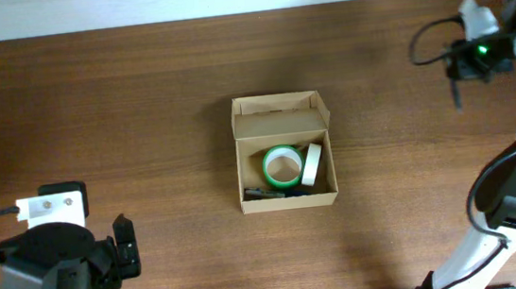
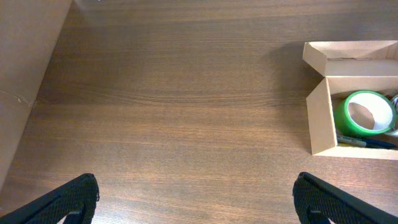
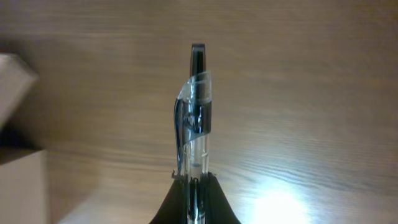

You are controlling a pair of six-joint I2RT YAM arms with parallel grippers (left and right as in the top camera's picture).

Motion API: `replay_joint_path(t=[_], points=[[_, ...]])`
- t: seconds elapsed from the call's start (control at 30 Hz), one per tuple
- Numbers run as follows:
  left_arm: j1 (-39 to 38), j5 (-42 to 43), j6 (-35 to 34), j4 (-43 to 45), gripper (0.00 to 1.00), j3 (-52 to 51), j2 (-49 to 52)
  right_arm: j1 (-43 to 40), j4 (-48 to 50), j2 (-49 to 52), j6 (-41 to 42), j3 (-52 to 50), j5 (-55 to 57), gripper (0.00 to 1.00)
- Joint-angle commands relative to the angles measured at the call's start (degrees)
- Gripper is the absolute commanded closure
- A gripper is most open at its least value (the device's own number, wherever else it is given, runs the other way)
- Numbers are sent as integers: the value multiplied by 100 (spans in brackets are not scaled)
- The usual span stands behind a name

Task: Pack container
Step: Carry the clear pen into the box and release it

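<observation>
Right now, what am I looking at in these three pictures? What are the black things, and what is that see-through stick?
These are two robot arms at a wooden table. One picture looks down from above; the other two come from small cameras on each arm's wrist.

In the middle sits an open cardboard box. Inside lie a green tape roll, a white tape roll and a dark pen.

The black shapes at the bottom are the left gripper, its two fingers wide open and holding nothing. The right gripper is shut on the see-through stick, a clear pen, probably headed for the box.
</observation>
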Motion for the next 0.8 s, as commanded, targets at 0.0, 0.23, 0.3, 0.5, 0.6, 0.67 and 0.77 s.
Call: replay_joint_path(t=[0.0, 0.23, 0.3, 0.5, 0.6, 0.67, 0.77], points=[[24, -83, 87, 9, 0, -20, -20, 717, -365, -175, -138, 509, -304, 96], [24, -83, 87, -13, 1, -20, -20, 2295, -909, -173, -511, 758, -348, 96], [24, -83, 87, -15, 0, -20, -20, 2785, -1016, -173, -654, 758, -350, 96], [24, -83, 87, -44, 1, -20, -20, 4054, -1390, -170, -1552, 758, -431, 96], [24, -83, 87, -63, 0, -20, -20, 4435, -1646, -168, -2009, 758, -678, 96], [24, -83, 87, -92, 1, -20, -20, 4623, -1882, -151, -2385, 752, -892, 96], [24, -81, 87, -146, 1, -20, -20, 4776, -2236, -144, -2968, 708, -1266, 96]])
